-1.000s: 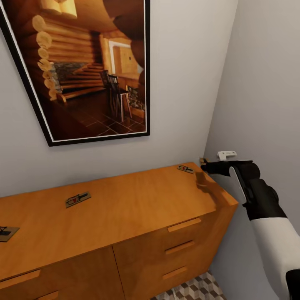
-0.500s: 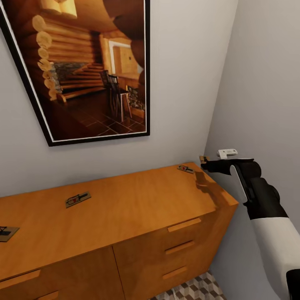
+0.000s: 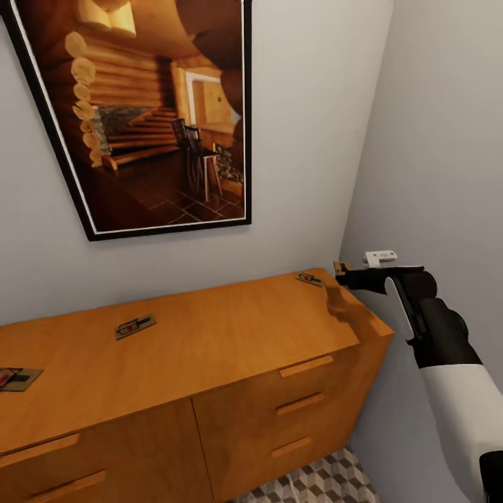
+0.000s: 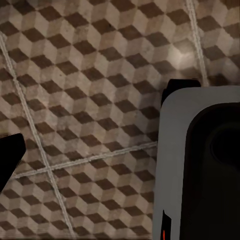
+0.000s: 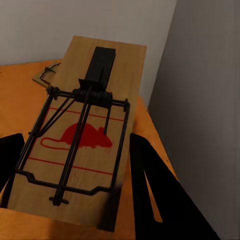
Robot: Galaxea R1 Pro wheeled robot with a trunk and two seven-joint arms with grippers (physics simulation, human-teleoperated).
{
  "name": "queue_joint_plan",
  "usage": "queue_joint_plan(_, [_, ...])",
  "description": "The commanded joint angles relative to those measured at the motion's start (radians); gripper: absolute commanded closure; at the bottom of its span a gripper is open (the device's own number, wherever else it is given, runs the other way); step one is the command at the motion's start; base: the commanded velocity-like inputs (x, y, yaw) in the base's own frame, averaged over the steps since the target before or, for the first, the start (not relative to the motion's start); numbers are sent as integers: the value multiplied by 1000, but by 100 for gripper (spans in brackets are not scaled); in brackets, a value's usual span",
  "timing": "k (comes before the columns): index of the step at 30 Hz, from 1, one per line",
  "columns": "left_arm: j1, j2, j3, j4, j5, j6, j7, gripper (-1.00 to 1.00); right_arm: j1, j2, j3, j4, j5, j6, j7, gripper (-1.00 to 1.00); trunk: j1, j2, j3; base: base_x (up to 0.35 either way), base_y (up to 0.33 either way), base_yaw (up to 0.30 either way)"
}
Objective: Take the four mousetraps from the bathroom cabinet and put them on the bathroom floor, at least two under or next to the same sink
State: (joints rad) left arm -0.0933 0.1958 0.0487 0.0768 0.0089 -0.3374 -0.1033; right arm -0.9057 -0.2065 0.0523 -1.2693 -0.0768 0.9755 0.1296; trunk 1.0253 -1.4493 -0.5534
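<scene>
My right pincer (image 3: 340, 274) holds one mousetrap (image 5: 82, 145) edgewise above the cabinet (image 3: 209, 342) corner; grip looks thin, a swing could drop it behind.

Soft even light filling head view; grey walls (image 3: 433, 140) staying flat, no glare. Right gripper (image 3: 340, 274) casting dim blurred shadow onto cabinet (image 3: 230, 335) top, right end. Picture (image 3: 150, 115) leaning with wide-angle skew at left edge. Floor (image 4: 90, 100) rendering dim, pale bright patch glowing on tiles. Mousetrap (image 5: 85, 145) looking sharp; shadow darkening its near right edge beside finger.
</scene>
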Motion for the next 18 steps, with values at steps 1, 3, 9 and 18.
queue_joint_plan(1, [-2, 1, 5, 4, 1, -6, -6, -100, -1, 0, 1, 1, -11, 4, -5, 100, 0, -1, -1, -194, 0, 0])
queue_joint_plan(3, [-2, 1, 5, 4, 1, -6, -6, -100, -1, 0, 2, 3, -11, 5, -5, 100, 0, -1, -1, -201, 0, 0])
queue_joint_plan(9, [-2, 1, 5, 4, 1, -6, -6, -100, -1, 2, 3, 6, -11, 3, -5, 100, 0, -1, -1, -207, 0, 0])
queue_joint_plan(18, [-2, 1, 5, 4, 1, -6, -6, -100, -1, 2, 5, 8, -11, 3, -7, 100, 0, -1, -1, -208, 0, 0])
